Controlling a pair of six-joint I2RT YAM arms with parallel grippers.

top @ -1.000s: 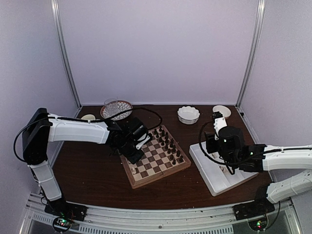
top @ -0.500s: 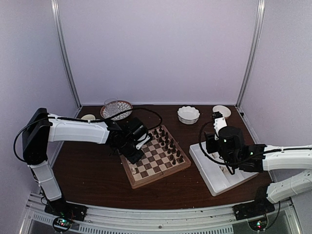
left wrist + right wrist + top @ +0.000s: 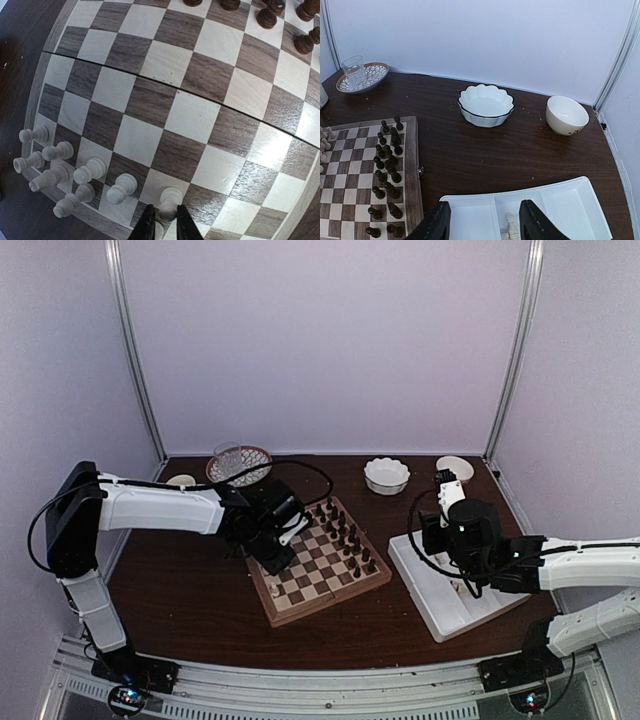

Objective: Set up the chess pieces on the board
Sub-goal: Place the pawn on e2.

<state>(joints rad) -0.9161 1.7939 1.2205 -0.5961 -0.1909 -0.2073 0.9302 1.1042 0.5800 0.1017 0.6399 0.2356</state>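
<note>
Several chess pieces (image 3: 65, 172) crowd one corner of the board (image 3: 200, 115). The left end effector (image 3: 164, 220) sits narrowly about a pawn (image 3: 170, 199) on a square one row in from the edge; whether it grips or merely flanks it, I cannot tell. A skewed lift could topple that pawn into its neighbour (image 3: 121, 187). The right wrist view shows spare pieces (image 3: 509, 227) in the tray (image 3: 570, 200), lying between the spread, empty fingers of the right end effector (image 3: 486, 210).
</note>
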